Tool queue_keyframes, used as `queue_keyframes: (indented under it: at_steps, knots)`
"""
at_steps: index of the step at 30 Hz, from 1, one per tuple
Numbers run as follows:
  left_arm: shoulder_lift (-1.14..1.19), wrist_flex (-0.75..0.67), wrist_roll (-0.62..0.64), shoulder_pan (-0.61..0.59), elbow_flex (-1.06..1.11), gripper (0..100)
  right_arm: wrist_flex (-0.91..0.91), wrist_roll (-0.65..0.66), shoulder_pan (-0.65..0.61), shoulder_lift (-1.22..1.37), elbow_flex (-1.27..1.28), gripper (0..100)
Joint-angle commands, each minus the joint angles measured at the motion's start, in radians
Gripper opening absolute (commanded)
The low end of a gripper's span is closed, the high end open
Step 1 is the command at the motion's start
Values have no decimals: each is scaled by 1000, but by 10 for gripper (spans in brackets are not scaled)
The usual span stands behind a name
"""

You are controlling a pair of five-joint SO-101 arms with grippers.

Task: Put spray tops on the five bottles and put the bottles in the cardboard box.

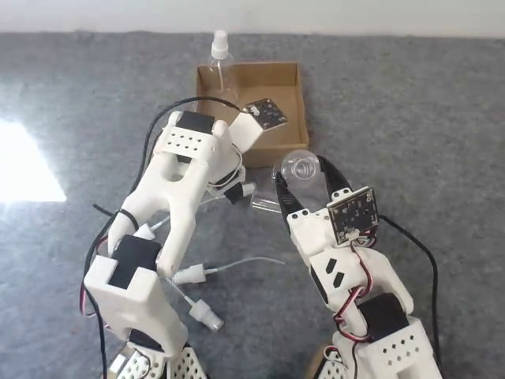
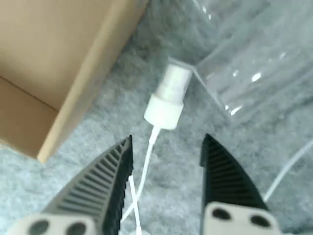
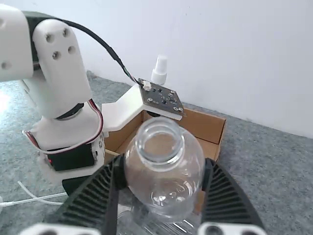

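Bottle point(image 3: 164, 171), clear, neck open, no top on it: held upright in the right pincer point(image 3: 163, 166), whose fingers are clamped against its two sides. In the high view the same bottle point(image 1: 301, 166) sits just right of centre, in the right pincer point(image 1: 301, 170), at the lower right corner of the cardboard box point(image 1: 288, 75) and outside it.

Capped bottle point(image 1: 218, 59): stands at the upper left corner of the box, spray top fitted. In the right wrist view the capped bottle's top shows above the left arm's camera board.

Left pincer point(image 2: 167, 142): fingers apart, gripping nothing, above the grey tabletop point(image 2: 102, 132). A spray top point(image 2: 166, 100) lies just beyond the fingertips, its thin white tube running back between the fingers (no contact with either finger). A box corner point(image 2: 73, 63) fills the upper left of that view; clear bottle plastic point(image 2: 244, 63) takes the upper right, and I cannot tell which bottle it belongs to.

Tabletop point(image 1: 442, 118), high view, lower left of centre: a second spray top point(image 1: 192, 275) and a third spray top point(image 1: 207, 314) lie on their sides, near each other, beside the left arm point(image 1: 177, 197).
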Motion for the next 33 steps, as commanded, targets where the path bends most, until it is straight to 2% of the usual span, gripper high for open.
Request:
queue_keyframes:
  at_steps: [1, 8, 13, 21, 28, 33]
  knots:
    - [-35, -34, -3, 31, -8, 242, 5, 18, 10, -31, -64, 101]
    - [97, -150, -5, 37, -13, 243, 5, 20, 10, -31, -64, 101]
    - [144, -161, -6, 44, -13, 236, 5, 21, 10, -31, -64, 101]
    - [175, -149, -6, 46, -13, 91, 5, 23, 10, -31, -64, 101]
    - [172, -63, -6, 49, -13, 23, 5, 20, 10, -30, -64, 101]
    - [172, 97, -8, 81, -13, 23, 5, 20, 10, -30, -64, 101]
